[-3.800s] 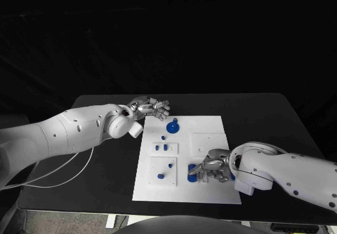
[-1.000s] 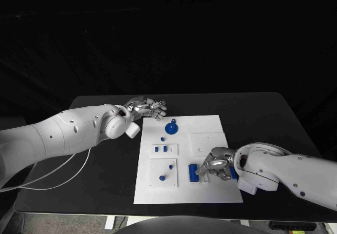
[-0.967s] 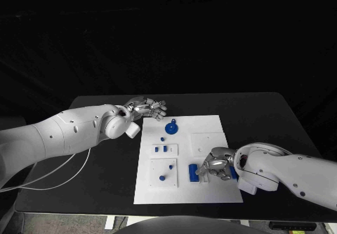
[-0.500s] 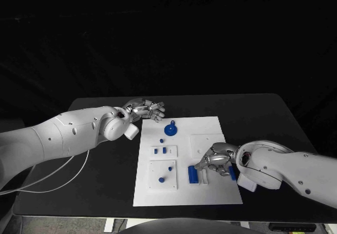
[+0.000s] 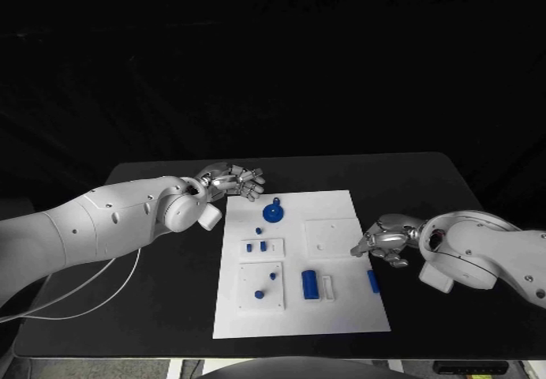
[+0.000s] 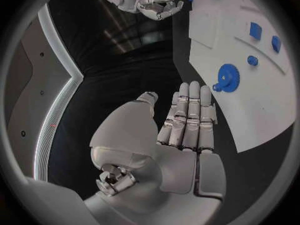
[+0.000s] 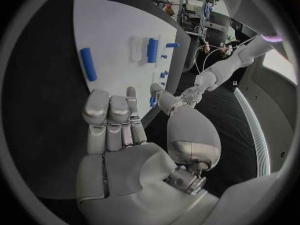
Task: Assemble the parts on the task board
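Note:
The white task board (image 5: pixel 342 312) lies in the middle of the table. On it are a blue gear (image 5: pixel 273 212) at the far end, a blue cylinder (image 5: pixel 308 284) beside a white slotted holder (image 5: pixel 329 287), a blue bar (image 5: pixel 372 280) by the right edge, and small blue pieces (image 5: pixel 256 245). My left hand (image 5: pixel 233 181) hovers at the board's far-left corner, fingers apart and holding nothing; in the left wrist view the left hand (image 6: pixel 187 120) lies near the gear (image 6: pixel 228 76). My right hand (image 5: pixel 387 239) hangs at the board's right edge, holding nothing. The right wrist view shows the right hand (image 7: pixel 115 120) in front of the bar (image 7: pixel 88 64).
A square sub-plate (image 5: pixel 260 284) with two small blue pegs sits at the board's front left, and a plain white square (image 5: pixel 330 234) at its right. A white cable (image 5: pixel 102 276) loops over the table's left side. Black table lies around the board.
My right hand has lifted off the blue cylinder and holder and drawn back to the board's right edge, uncovering the blue bar. My left hand has barely moved.

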Available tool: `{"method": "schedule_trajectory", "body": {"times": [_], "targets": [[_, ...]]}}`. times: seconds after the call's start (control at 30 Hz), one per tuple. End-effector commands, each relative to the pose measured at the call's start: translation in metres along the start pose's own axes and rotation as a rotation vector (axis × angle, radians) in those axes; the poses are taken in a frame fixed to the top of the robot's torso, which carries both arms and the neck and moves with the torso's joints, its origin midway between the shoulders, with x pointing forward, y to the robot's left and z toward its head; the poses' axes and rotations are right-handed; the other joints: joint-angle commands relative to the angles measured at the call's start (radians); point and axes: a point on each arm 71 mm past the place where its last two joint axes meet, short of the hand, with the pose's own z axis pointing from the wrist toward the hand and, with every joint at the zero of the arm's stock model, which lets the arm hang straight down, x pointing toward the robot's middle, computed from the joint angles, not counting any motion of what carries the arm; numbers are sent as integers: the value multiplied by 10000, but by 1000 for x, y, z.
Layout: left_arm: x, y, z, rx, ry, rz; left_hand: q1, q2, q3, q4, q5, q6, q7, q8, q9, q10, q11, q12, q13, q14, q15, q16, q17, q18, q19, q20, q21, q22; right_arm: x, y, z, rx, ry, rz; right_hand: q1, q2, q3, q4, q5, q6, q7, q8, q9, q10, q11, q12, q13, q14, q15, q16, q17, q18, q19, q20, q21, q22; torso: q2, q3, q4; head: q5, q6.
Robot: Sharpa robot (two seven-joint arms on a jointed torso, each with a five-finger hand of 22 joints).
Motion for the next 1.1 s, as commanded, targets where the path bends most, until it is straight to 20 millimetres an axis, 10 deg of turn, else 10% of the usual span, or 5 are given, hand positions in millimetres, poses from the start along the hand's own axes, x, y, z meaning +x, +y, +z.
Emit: {"method": "schedule_trajectory", "body": {"times": [0.03,0.13,0.17,0.37,1.1], "targets": [[2,-2,0,114,149,-90,-73,-48,78,0,-80,-96,5,49,-9,-36,41,24,-9,56,43,-40,15,142,66,6,-39,15,-5,-12,-4,256,94,-465,95,-45,-29,-57,-64,-82,46,10,15,14,63,26,6,29,64,-52,3,1145,-19,16,1,-13,-2,5,-15,-71,-3],[2,-2,0,165,145,-90,-177,-103,73,22,-364,-94,5,62,-12,-33,41,29,-10,61,44,-49,33,140,79,8,-43,43,-9,-22,-8,584,-48,-680,70,-80,-64,-33,-81,-87,50,7,18,10,66,17,4,27,68,-59,0,1145,-24,27,-3,-14,-1,9,-22,-69,16],[2,-2,0,170,139,-89,-282,-106,67,31,-1087,-100,-2,75,-14,-33,34,32,-12,61,34,-59,53,152,92,2,-51,70,-10,-24,-9,667,-99,-783,52,-92,-81,-13,-88,-89,51,6,19,7,67,13,3,27,69,-62,-1,1145,-27,32,-5,-15,-3,11,-28,-69,16],[3,-2,1,179,158,-91,-646,-300,99,42,-2757,-85,-10,116,-46,-13,25,57,-15,106,23,-108,112,172,172,-13,-119,144,-16,-40,-16,1500,-221,-1508,-40,-243,-145,147,-110,-74,45,17,39,7,62,-5,-1,28,68,-72,-5,1145,-31,53,-15,-23,2,1,-19,-176,39],[1,-2,-1,144,142,-92,-715,-385,156,38,-3370,-78,-13,145,-80,-7,21,72,-21,136,19,-155,155,175,218,-17,-187,209,28,-43,-5,1847,855,-2288,-417,-587,-223,913,-121,-23,8,63,134,9,28,-62,-3,17,38,-95,-3,1145,-69,87,-19,-20,9,7,4,-226,-52]]}}
